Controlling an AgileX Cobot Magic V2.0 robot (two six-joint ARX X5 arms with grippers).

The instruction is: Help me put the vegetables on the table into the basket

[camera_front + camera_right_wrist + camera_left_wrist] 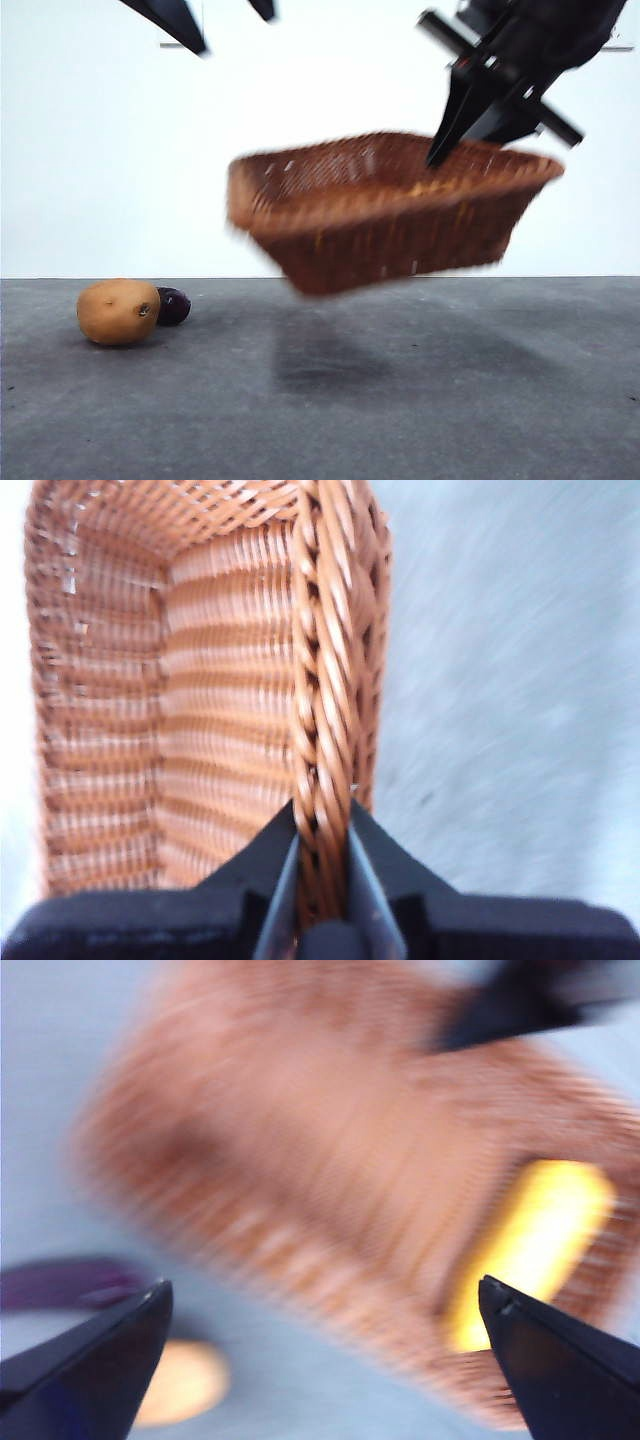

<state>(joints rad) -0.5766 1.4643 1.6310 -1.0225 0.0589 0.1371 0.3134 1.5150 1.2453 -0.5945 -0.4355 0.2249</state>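
Note:
The woven basket (pixel 380 215) hangs tilted in the air above the table (pixel 420 410), blurred by motion. My right gripper (pixel 447 150) is shut on the basket's braided rim (pixel 322 720), coming in from the upper right. In the left wrist view the yellow corn cob (pixel 535 1240) lies inside the basket (pixel 330 1180). The potato (pixel 118 311) rests on the table at the left, and the dark purple eggplant (pixel 173 305) touches its right side. My left gripper (pixel 235 30) is open and empty high at the top left, above the potato (pixel 185 1380) and eggplant (pixel 65 1282).
The basket casts a shadow (pixel 330 360) on the grey table below it. A plain white wall (pixel 100 150) stands behind the table's far edge.

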